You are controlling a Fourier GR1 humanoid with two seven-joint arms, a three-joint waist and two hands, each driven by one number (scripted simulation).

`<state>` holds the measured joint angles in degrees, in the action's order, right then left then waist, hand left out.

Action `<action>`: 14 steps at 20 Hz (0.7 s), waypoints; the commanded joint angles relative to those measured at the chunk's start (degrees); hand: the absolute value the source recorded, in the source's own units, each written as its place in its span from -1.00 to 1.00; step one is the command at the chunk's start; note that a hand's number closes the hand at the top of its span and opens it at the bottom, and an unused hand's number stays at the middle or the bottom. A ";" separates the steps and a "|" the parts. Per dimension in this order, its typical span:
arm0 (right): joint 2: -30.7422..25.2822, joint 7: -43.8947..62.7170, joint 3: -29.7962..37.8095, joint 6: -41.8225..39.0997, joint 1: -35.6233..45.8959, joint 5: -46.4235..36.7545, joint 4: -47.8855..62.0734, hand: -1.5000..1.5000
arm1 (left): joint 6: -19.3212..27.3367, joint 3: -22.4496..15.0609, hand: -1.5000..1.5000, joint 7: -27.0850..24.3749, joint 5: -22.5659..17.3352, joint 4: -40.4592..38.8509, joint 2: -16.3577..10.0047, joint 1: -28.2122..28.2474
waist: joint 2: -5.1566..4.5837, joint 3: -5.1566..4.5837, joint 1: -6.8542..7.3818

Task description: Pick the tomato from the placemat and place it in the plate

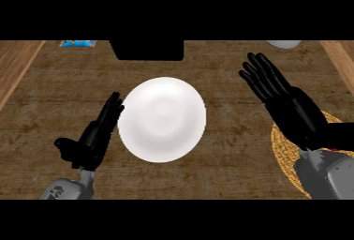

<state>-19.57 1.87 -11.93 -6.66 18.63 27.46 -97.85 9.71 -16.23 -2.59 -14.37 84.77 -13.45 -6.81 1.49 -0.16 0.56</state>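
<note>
I take the plate [162, 119] as my landmark. It lies bare in the middle of the wooden counter [221, 65], with nothing on it, so I judge the placing is not yet done.

The left hand [90, 140] stands edge-on just to the left of the plate. Its fingers are straight and point away from me, and it holds nothing. I read it as parked there, out of the way of the plate's top.

The right hand [287, 101] is to the right of the plate and apart from it. Its fingers are straight and spread a little, so it is wide open and empty. It hangs over the woven placemat [283, 161], which makes sense if the tomato is to be taken from there.

I cannot see the tomato anywhere. Only a curved strip of the placemat shows on the side nearest the plate. The right hand and its grey forearm cover the rest, and the mat runs off the right edge. If the tomato is on the mat, it is under that arm or out of view, and I cannot tell which.

Beyond the plate, a black block [146, 49] is cut by the top edge. Beyond and to the left is a small blue thing [77, 43], and beyond and to the right a pale rounded thing [283, 44]. Too little of either shows for me to name it.
</note>
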 commanded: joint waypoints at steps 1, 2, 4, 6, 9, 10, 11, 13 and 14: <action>0.14 -3.97 1.85 -1.55 0.48 -4.61 6.05 1.00 | 0.97 2.06 0.00 1.79 1.40 2.69 -0.68 -1.70 | -1.52 0.18 -0.22; -3.23 -4.33 6.66 -0.20 1.40 -3.99 8.47 1.00 | -1.68 4.36 0.00 0.11 0.45 4.02 -5.54 -0.68 | -1.57 0.21 0.32; -4.83 -7.57 8.79 3.63 1.43 -9.57 15.31 1.00 | 0.05 6.86 0.00 1.93 2.47 4.82 -8.29 -6.81 | -2.07 0.33 0.91; -7.61 -6.10 12.36 7.74 4.36 -11.98 20.42 1.00 | -1.15 9.09 0.00 1.89 3.58 5.02 -12.48 -9.62 | -2.43 0.34 1.77; -21.82 3.69 3.66 12.19 -2.49 -32.70 23.49 1.00 | -0.54 7.04 0.00 1.24 3.87 4.67 -10.50 -7.12 | -3.12 -0.77 1.00; -18.48 3.83 5.77 18.62 -3.43 -33.49 27.12 1.00 | -1.06 7.17 0.00 1.85 3.06 5.36 -10.44 -7.60 | -2.98 -0.04 1.17; -13.12 4.21 6.94 25.87 -3.01 -33.93 28.50 1.00 | -1.27 6.72 0.00 2.25 3.18 4.78 -10.30 -7.22 | -2.70 0.16 1.26; -5.06 -2.41 10.29 34.26 -3.57 -32.07 30.85 -1.00 | -2.23 7.76 0.00 1.95 2.60 3.95 -11.08 -7.44 | -2.36 0.40 0.65; -2.64 -6.06 12.03 36.62 -2.82 -30.99 32.53 -1.00 | -3.66 9.90 0.00 2.38 0.97 3.81 -12.62 -9.22 | -2.45 0.46 0.85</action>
<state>-28.82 0.96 -3.61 17.65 16.38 -1.20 -71.22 7.88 -8.54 -0.64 -12.06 89.00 -24.01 -14.39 -1.01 -0.10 1.33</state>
